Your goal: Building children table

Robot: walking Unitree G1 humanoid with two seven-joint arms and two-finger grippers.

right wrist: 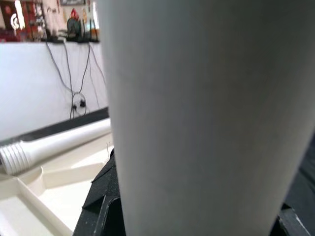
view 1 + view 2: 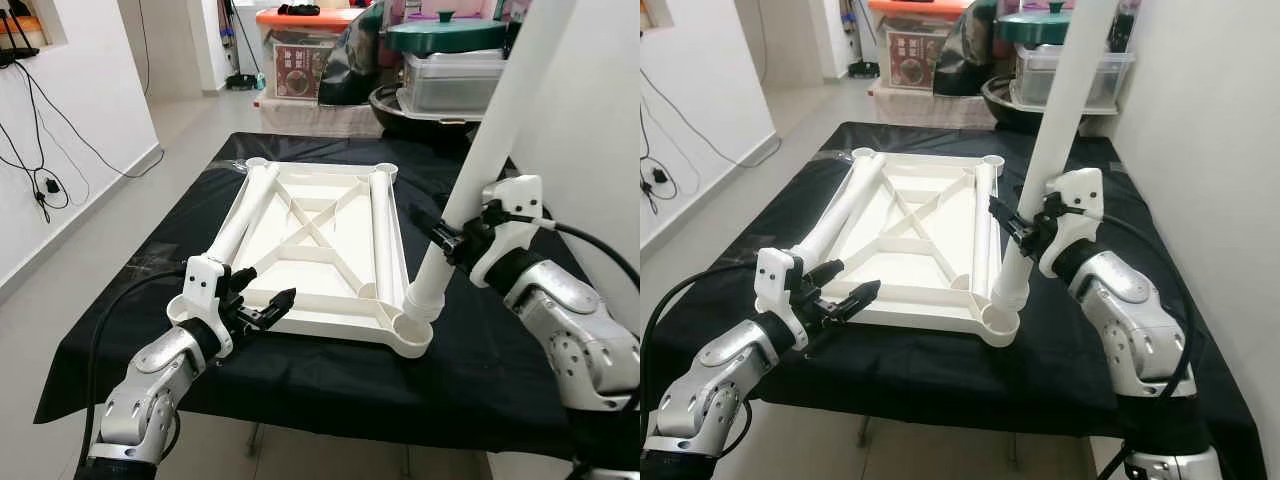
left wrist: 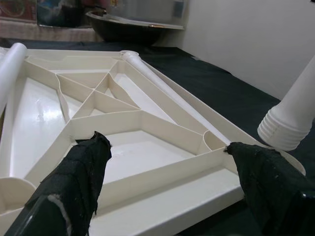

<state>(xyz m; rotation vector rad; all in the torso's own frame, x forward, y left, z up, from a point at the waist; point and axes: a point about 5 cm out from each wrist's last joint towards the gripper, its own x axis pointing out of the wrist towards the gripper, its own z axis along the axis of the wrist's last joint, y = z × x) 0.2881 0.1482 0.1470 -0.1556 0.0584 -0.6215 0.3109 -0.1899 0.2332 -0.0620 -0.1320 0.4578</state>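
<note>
Right tool (image 2: 447, 237) is gripping a leg (image 2: 478, 160) over the near-right socket (image 2: 412, 333) of the tabletop (image 2: 318, 240), not seated; left tool (image 2: 268, 305) is gaping wide; two legs (image 2: 243, 215) are lying loose.

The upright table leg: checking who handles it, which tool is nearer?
Right. The right tool is clamped on the upright table leg; the left tool hovers open at the tabletop's near edge.

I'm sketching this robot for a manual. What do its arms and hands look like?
Both arms are jointed silver metal shells with screw holes. Each wrist carries a white angular housing, and a black cable loops back from it. The left hand and right hand each have two long black fingers; the left fingers look wrapped in rough black tape.
</note>
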